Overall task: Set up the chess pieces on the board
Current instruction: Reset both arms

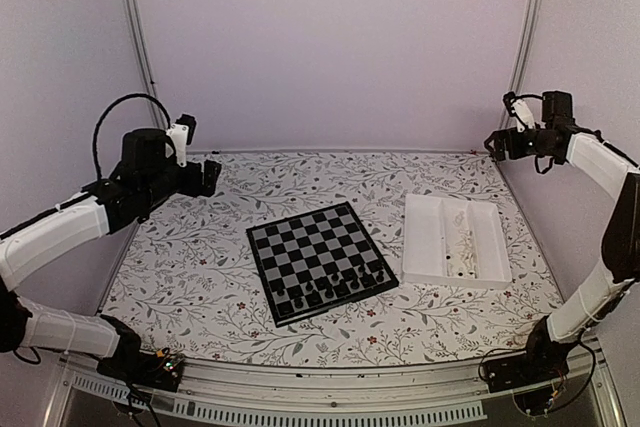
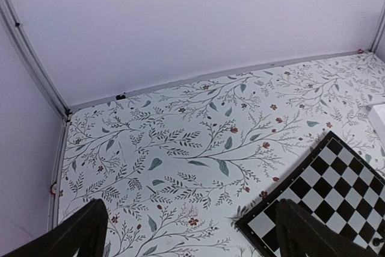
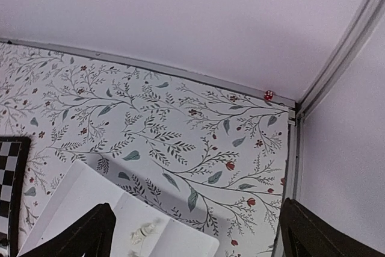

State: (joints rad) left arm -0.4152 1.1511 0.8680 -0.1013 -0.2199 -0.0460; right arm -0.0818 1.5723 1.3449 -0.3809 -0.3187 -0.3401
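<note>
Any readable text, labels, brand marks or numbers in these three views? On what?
None readable in any view.
The board: no file or rank markings visible on its border.
The white tray: blank.
Small part at the left arm's base: too small to tell whether it bears print.

The table [image 1: 200,247] is covered edge to edge in a white sheet printed with trailing vines, grey-green leaves and small red flowers, and it runs up to pale walls on the far, left and right sides. Near its middle the board [image 1: 300,237] lies flat, turned so that one corner points to the near side. To its right lies a white tray [image 1: 422,237], whose near left corner is just beside the board's right corner, and a tiny red thing [image 3: 268,94] sits in the far right corner of the table.
</note>
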